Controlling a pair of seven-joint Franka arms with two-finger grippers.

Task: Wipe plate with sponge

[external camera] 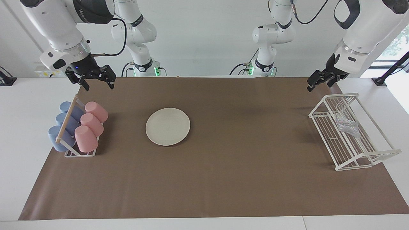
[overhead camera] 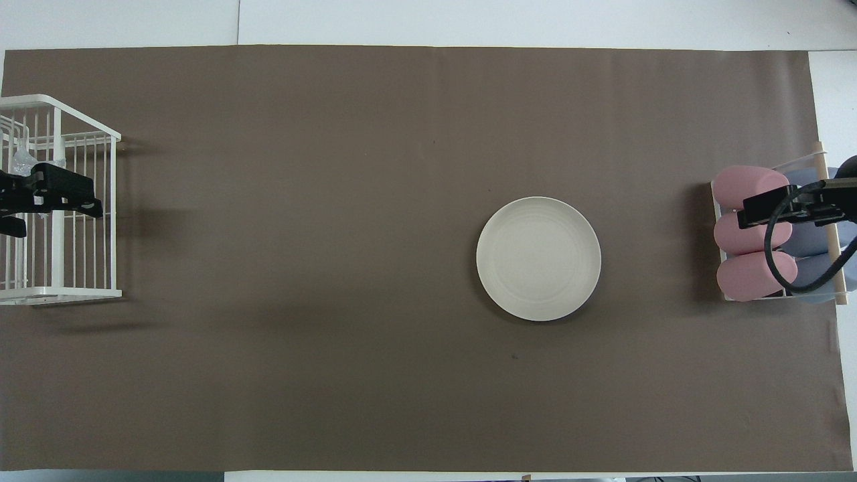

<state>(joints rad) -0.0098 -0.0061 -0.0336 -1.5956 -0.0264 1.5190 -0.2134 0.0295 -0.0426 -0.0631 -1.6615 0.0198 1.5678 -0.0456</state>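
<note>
Facing view: the sponge lies in the white wire basket at the left arm's end of the brown mat; pink cups and blue cups fill the cup rack; the plate sits bare mid-mat. Left gripper and right gripper hang spread, empty. Overhead view: same basket, same plate.

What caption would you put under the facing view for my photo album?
Both open grippers, left and right, wait raised; plate lies on the brown mat, sponge in the white wire rack.
</note>
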